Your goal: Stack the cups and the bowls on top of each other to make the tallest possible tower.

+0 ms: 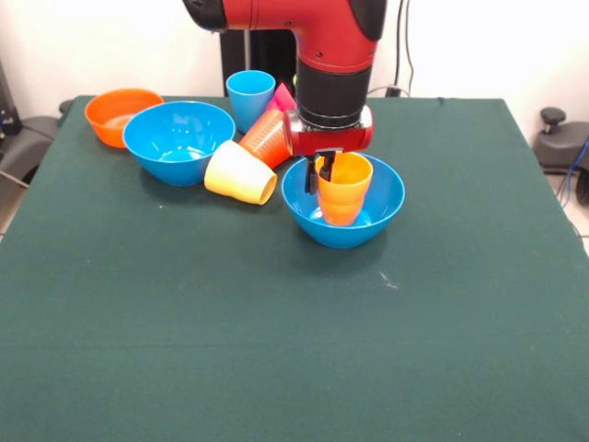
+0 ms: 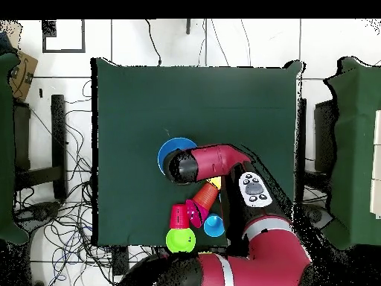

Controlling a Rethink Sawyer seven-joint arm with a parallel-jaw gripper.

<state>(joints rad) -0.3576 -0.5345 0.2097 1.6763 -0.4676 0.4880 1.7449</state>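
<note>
While the arm reaches down, your gripper [image 1: 324,172] sits at the rim of a yellow-orange cup [image 1: 344,188] standing upright inside a blue bowl [image 1: 342,202].

Look at the dark fingers [image 1: 329,168]: they are narrow, one either side of the cup's rim wall, though you cannot tell whether they truly pinch it. To the picture's left in the front view, you have a second blue bowl [image 1: 180,140] and an orange bowl [image 1: 121,115], with a pale yellow cup [image 1: 239,173] and an orange cup [image 1: 268,137] lying on their sides and touching. A light blue cup [image 1: 249,98] stands upright behind them. No writing or brand can be read on anything on the green table [image 1: 276,350].
</note>
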